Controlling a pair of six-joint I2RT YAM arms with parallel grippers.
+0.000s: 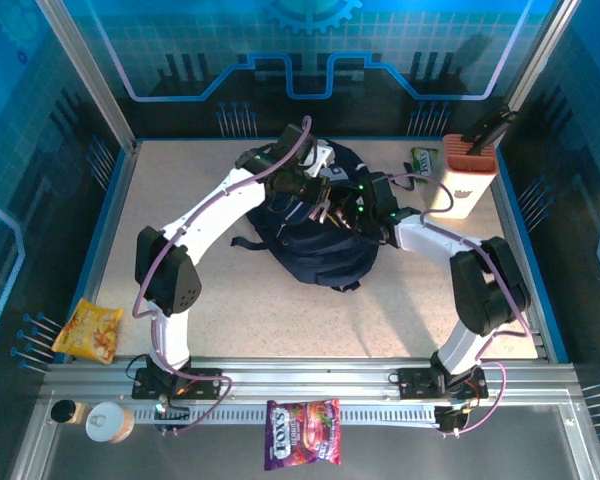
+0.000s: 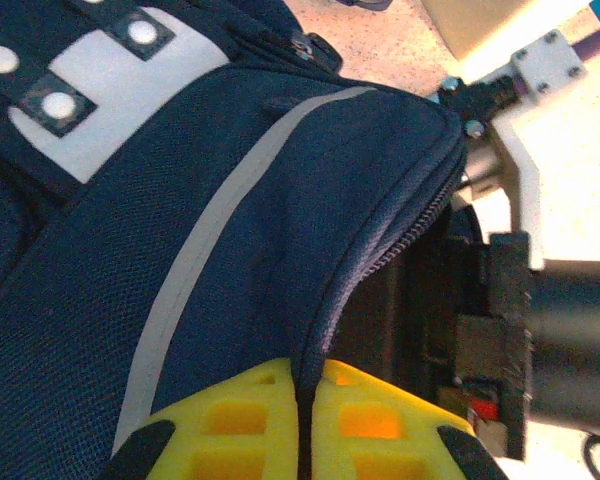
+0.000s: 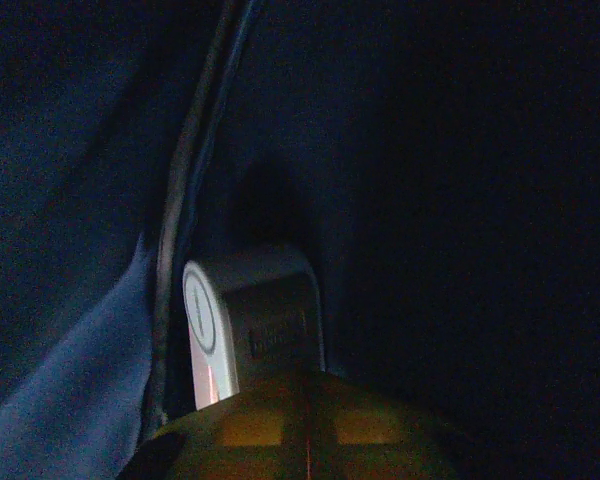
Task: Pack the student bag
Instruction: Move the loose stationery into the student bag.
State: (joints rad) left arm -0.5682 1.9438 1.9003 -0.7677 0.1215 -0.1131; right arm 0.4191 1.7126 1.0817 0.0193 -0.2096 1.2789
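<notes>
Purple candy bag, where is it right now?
In the top external view, the purple candy bag lies at the bottom middle, on the metal ledge at the table's near edge, well in front of the student bag.

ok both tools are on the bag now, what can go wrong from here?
1. The left tool pinches just the rim of the student bag by its zipper; if the fabric slips, the mouth may fall shut over the right arm.
2. The right tool is shut deep inside, right by a pale grey item; pulling out could snag the lining or drag that item out.
</notes>
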